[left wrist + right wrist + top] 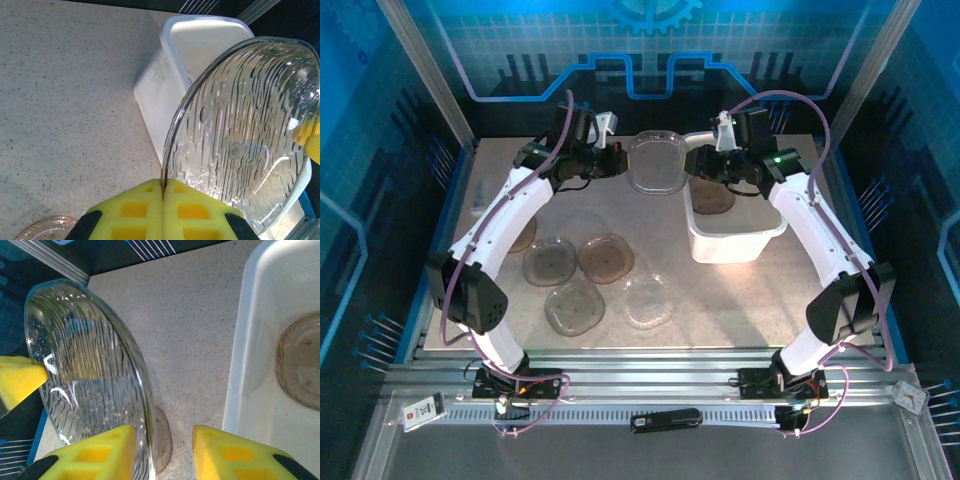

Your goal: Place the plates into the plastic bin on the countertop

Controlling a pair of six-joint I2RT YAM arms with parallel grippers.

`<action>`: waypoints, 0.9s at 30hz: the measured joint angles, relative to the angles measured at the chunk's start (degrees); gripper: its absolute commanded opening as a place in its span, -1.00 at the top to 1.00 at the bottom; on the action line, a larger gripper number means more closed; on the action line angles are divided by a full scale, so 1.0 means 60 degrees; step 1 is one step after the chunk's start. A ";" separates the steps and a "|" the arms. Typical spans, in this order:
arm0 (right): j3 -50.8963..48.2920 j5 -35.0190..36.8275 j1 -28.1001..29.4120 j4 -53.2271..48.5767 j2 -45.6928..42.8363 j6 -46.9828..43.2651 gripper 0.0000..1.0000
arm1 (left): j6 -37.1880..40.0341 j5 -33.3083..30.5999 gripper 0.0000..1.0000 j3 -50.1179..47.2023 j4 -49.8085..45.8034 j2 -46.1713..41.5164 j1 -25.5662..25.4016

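Note:
A clear ribbed plate (pixel 655 163) hangs on edge above the countertop (pixel 500 185), between my two grippers. My left gripper (pixel 162 192) is shut on its rim; the plate (pixel 245 125) rises to the right of the pads. My right gripper (pixel 165 450) is open astride the opposite rim of that plate (pixel 85 365): the left pad lies against it, the right pad stands apart. The white plastic bin (pixel 735 240) sits just right of the plate and holds one brown plate (pixel 300 365). Several more plates (pixel 605 258) lie flat on the countertop.
A brownish plate (pixel 162 440) lies in the bin right under the right gripper. The bin's near wall (pixel 240 390) stands close to the right finger. Another plate (pixel 520 235) lies partly under the left arm. Blue walls and metal rails frame the countertop.

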 measured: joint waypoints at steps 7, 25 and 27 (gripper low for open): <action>-0.0117 0.0146 0.0000 0.0321 0.0004 0.0168 0.63 | 0.0004 -0.0131 1.00 0.0288 -0.0062 0.0000 -0.0138; -0.0736 0.0171 -0.0273 0.0648 0.0000 0.0280 1.00 | 0.0058 -0.0725 -0.01 0.0572 -0.0284 0.0007 -0.0412; -0.0736 0.0149 -0.0441 0.0681 0.0000 0.0277 1.00 | 0.0080 -0.0831 -0.07 0.0630 -0.0284 0.0007 -0.0404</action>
